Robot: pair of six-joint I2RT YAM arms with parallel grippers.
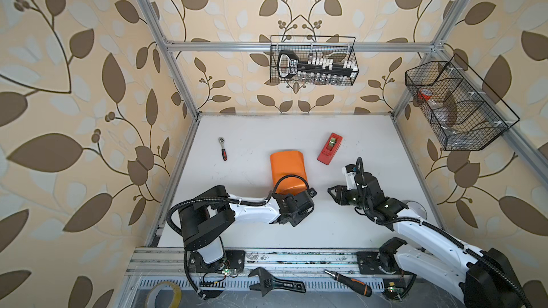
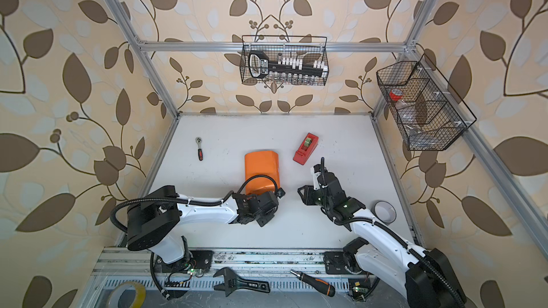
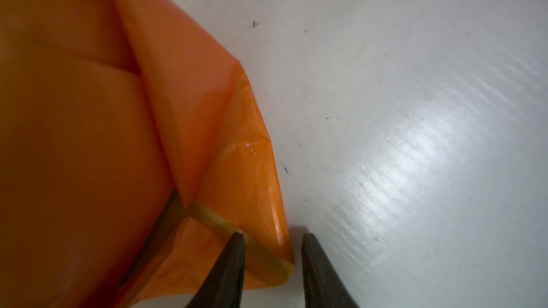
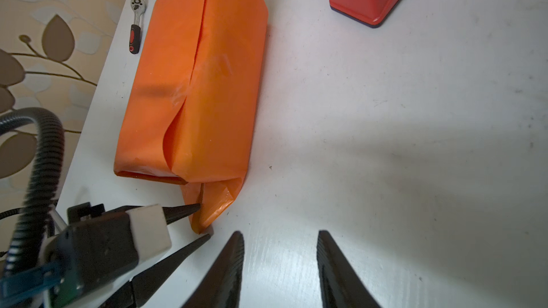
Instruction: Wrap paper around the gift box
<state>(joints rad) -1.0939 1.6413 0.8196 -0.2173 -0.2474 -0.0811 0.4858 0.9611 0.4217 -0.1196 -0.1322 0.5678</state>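
**Entry: gift wrap, end-fold stage**

- **Paper**: lies at the centre of the worktop, orange face out. It is rolled into a long sleeve running 12 to 6 o'clock, with an overlap seam along the top.
- **Gift box**: not visible, and judged to sit inside the sleeve.
- **End flap**: at the sleeve's 6 o'clock end. The sides are tucked in and a crumpled triangular tongue lies flat on the worktop, with a strip of the yellow face showing at its edge.
- **Left tool**: at the tongue's tip. Its jaws stand part-way apart, one over the paper and one just beside its edge, and no pinch is made.
- **Right tool**: at 4 o'clock of the sleeve, near but apart from it. It is released and empty, low above bare worktop.
- **Tape dispenser**: red, at 1 o'clock of the sleeve, well apart.
- **Ratchet**: at 10 o'clock, not part of the job.

**Step in hand:** closing the near end, since the body wrap looks done.

**Next move calls for:** a light pinch on the tongue's tip, then a lift and fold up against the box end. The right tool would likely steady the sleeve so that it does not slide or unroll. The far end looks unfolded.
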